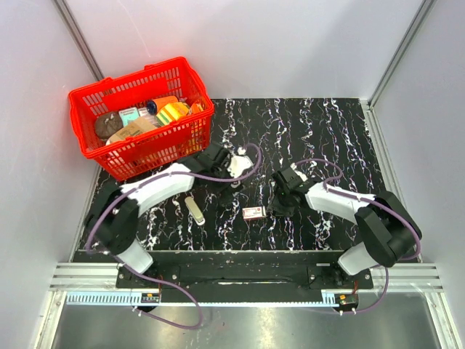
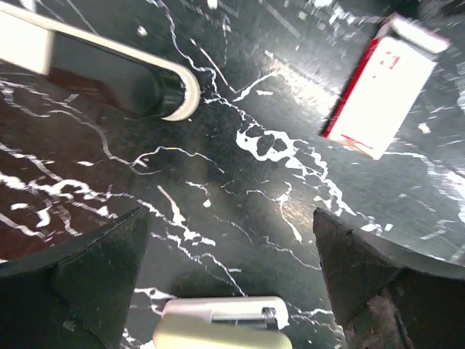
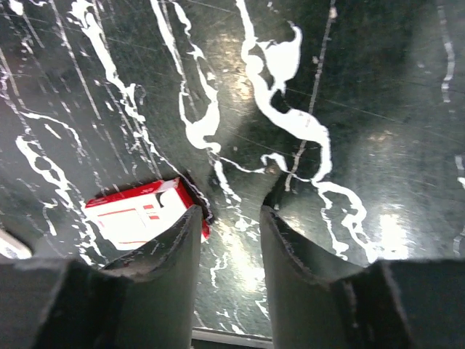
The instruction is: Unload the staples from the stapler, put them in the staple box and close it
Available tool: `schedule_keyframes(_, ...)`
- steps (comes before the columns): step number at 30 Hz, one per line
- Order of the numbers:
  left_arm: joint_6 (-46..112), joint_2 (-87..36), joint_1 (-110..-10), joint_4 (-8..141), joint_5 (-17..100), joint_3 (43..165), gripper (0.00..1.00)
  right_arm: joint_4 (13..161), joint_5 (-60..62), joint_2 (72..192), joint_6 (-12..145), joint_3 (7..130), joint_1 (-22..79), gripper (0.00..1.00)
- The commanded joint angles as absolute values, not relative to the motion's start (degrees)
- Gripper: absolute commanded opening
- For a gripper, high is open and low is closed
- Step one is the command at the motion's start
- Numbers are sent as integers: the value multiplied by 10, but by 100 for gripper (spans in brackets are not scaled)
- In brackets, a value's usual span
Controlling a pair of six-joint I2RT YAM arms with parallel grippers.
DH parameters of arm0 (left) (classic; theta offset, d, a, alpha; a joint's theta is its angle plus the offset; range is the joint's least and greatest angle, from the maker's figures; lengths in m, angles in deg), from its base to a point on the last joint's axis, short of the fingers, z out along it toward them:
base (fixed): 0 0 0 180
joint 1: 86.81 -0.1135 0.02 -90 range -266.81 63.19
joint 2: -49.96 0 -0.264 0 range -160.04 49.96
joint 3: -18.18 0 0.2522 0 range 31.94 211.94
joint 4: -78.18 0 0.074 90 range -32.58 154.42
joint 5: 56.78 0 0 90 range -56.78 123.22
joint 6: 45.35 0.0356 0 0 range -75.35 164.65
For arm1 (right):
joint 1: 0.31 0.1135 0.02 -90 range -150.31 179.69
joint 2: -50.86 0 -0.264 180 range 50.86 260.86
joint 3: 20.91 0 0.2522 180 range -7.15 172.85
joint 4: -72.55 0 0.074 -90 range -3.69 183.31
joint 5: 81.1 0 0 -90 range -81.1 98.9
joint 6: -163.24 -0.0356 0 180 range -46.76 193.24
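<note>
Low in the top view, the cream stapler [image 1: 195, 209] lies on the black marbled table [image 1: 327, 131], left of centre, with the red-and-white staple box [image 1: 253, 212] well to its right. Neither is held.

The right gripper [image 1: 278, 203] hangs just right of the box. In its wrist view its fingers [image 3: 174, 269] stand a narrow way apart with only bare table between them. The left fingertip overlaps the box's [image 3: 142, 218] corner, and I cannot tell whether it touches.

Slightly farther up, the left gripper [image 1: 236, 173] hovers with its fingers [image 2: 87, 283] spread wide and the stapler's end in view between them. Its wrist view has a cream-rimmed rounded body [image 2: 178, 98] at upper left and the box [image 2: 381, 87] at upper right.

Farthest, at upper left, stands a red basket [image 1: 156, 149] of goods.
</note>
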State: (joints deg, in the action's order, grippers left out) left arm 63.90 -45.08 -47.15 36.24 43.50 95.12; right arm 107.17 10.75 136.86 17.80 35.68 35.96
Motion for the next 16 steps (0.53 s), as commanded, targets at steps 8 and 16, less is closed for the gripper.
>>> schedule_keyframes(8, 586, -261, -521, 284, 505, 1036, 99, 1229, 170, 1320, 289, 487, 352, 85)
schedule_keyframes(16, 551, -208, -574, 284, 494, 1017, 99, 1264, 175, 1325, 350, 596, 351, 99)
